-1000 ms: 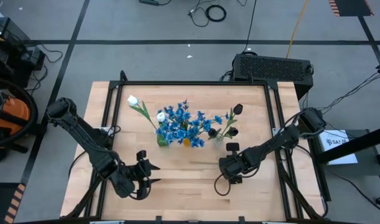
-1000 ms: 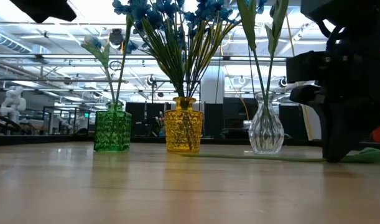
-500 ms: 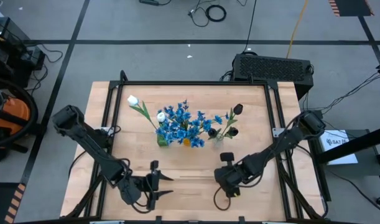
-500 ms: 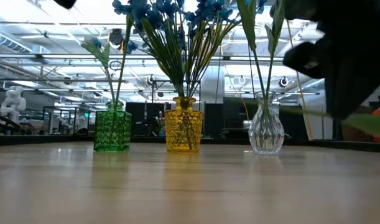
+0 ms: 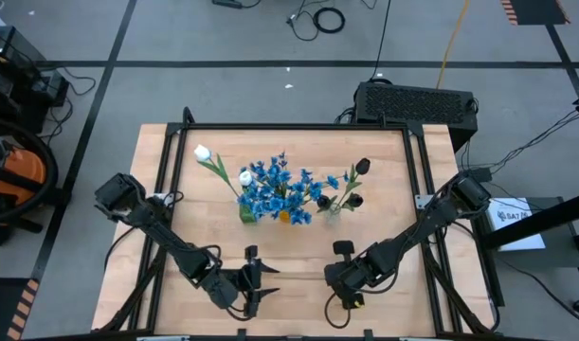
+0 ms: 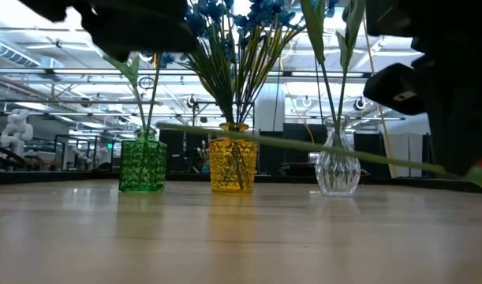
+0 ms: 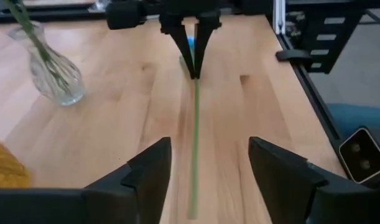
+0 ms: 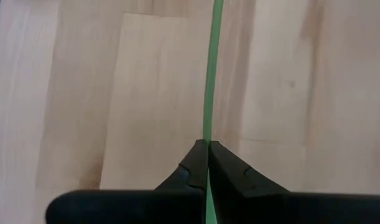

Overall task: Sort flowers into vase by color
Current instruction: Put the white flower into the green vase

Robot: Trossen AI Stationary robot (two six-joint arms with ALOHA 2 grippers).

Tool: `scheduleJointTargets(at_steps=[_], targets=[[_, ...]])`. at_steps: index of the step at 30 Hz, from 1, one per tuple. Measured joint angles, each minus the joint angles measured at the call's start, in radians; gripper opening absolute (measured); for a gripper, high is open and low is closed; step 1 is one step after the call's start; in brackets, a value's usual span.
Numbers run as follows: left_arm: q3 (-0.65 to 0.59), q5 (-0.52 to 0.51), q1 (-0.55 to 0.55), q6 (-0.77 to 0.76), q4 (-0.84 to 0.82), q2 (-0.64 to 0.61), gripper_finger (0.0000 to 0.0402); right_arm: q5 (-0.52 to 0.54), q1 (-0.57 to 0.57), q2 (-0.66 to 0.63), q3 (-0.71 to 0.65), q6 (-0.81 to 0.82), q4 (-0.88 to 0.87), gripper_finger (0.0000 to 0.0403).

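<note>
A thin green flower stem [image 7: 194, 134] hangs in the air over the near part of the table. In the low view the stem [image 6: 304, 146] runs almost level above the wood. My right gripper [image 5: 329, 277] is shut on it. My left gripper [image 7: 205, 174] is open, its fingers standing on either side of the stem's free end without touching it. The bloom is hidden behind the right gripper. A white tulip [image 5: 202, 152] stands in the green vase [image 6: 143, 164], blue clusters [image 5: 275, 185] in the yellow vase [image 6: 233, 162], and dark buds [image 5: 362, 166] in the clear vase [image 6: 337, 166]. My right gripper pinches the green stem [image 8: 207, 134] between its two shut fingers [image 8: 190, 165]. It points nearly straight down, and the stem runs out sideways from the fingertips toward the left. The stem is lifted clear of the table, its free end reaching toward my left gripper.
The three vases stand in a row at the table's middle, past both grippers. Bare wood [image 5: 289, 256] lies between the vases and the near edge. A black frame rail [image 7: 314, 106] runs along the table's right side.
My right gripper has risen and drawn a little toward the near edge, lifting the stem from the table into the air. My left gripper has swept right along the near edge toward the right gripper, and its open fingers now flank the stem's free end.
</note>
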Motion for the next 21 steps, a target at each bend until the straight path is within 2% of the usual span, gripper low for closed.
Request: scheduleJointTargets(at_steps=[6,9,15,21], targets=[[0.0,0.116,0.04,-0.044,0.005,0.065,0.0272,-0.011,0.0,0.015,0.0,0.001,0.029,0.0],[0.0,0.131,0.059,-0.052,-0.008,0.106,0.0282,-0.011,0.0,0.016,0.0,0.002,0.031,0.0],[0.0,0.162,0.089,-0.052,-0.008,0.137,0.0271,-0.013,0.0,0.016,0.0,0.009,0.031,0.0],[0.0,0.184,0.101,-0.052,-0.01,0.137,0.0228,-0.015,-0.002,0.016,0.0,0.01,0.03,0.0]])
